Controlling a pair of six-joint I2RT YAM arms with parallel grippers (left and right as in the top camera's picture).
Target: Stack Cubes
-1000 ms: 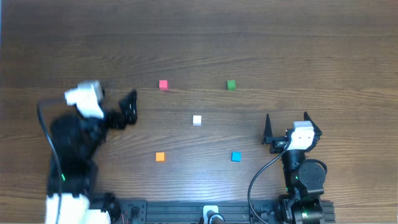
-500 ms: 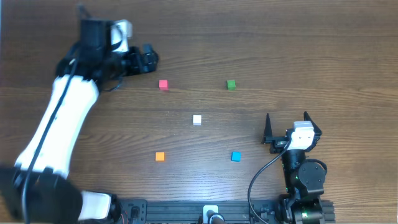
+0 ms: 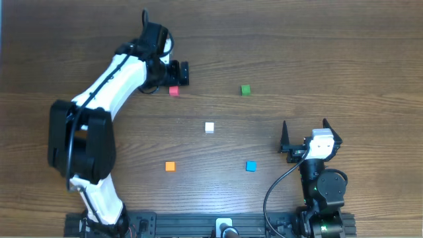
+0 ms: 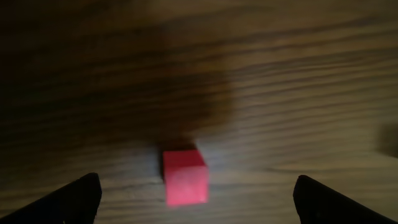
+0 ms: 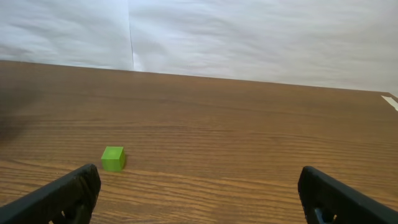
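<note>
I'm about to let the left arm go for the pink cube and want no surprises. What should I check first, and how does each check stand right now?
1. Left gripper open: ok, its fingers stand wide apart in the left wrist view.
2. Pink cube centred between the fingers: ok, roughly.
3. Cube inside the fingers' reach: not ok, it lies ahead of the fingertips, not between them.
4. Cube faces square to the fingers: ok, roughly.
5. Neighbours clear: ok, the green cube and white cube stand well apart from the pink one.
6. Right gripper out of the way: ok, it is open near its own base.
</note>
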